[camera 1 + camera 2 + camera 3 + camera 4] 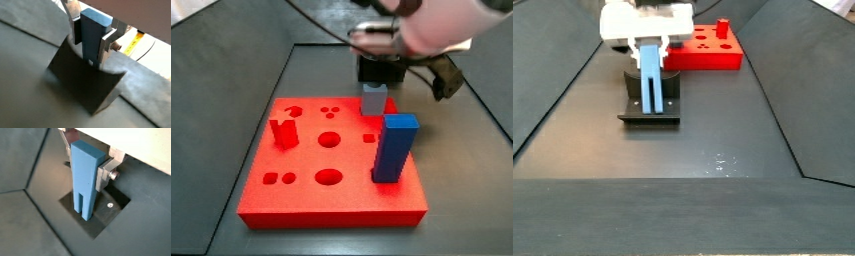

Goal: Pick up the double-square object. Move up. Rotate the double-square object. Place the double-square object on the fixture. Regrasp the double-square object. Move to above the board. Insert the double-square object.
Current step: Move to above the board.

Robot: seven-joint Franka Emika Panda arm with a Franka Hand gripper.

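holding the bar upright on the fixture

standing by the table, i see the gripper (652, 44) low over the fixture (649, 112), which sits on the dark floor just beside the red board (711, 55), towards the far end of the tabletop in that side view. its silver fingers (105, 174) are closed in on the double-square object (86, 180), clamping the upper part of the pale blue bar from both narrow sides. the bar stands upright, its slotted lower end down on the fixture's dark base plate (100, 215), where a small screw (110, 205) shows near the foot. in a wrist view the bar's top (92, 27) sits between the plates with the fixture's dark wall (83, 82) in front of it, hiding the lower end. in a side view the gripper (385, 70) hangs behind the board (331, 160), on which a tall dark blue block (396, 148), a short grey peg (373, 99) and a red upright piece (283, 131) stand.
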